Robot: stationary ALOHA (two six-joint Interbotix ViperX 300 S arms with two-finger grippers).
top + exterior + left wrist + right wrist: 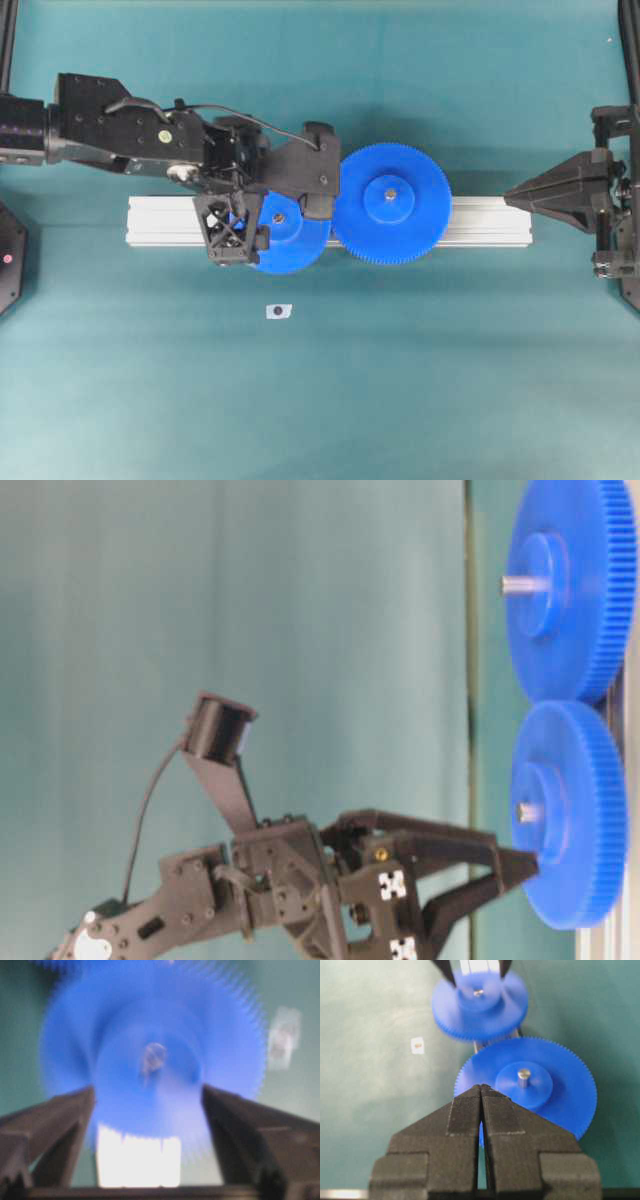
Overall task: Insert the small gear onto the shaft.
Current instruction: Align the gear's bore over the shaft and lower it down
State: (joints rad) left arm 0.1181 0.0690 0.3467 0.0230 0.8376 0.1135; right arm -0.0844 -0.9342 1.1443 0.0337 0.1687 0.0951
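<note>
The small gear (295, 250) lies flat on the rail with the silver end of the shaft (278, 217) showing through its hub hole; the shaft's mount is hidden under it. The gear (480, 1007) and pin tip (478, 993) also show in the right wrist view, and the gear (570, 815) shows at table level. My left gripper (278, 222) hangs over the gear, open, one finger on each side of the hub (150, 1067); the left wrist view is blurred. My right gripper (510, 197) is shut and empty, off the rail's right end, as the right wrist view (481, 1087) shows.
The larger blue gear (392, 203) sits on its own grey pin (523, 1074) on the ribbed aluminium rail (160, 220), its teeth against the small gear's. A small white tag with a dark dot (279, 311) lies on the green mat in front of the rail.
</note>
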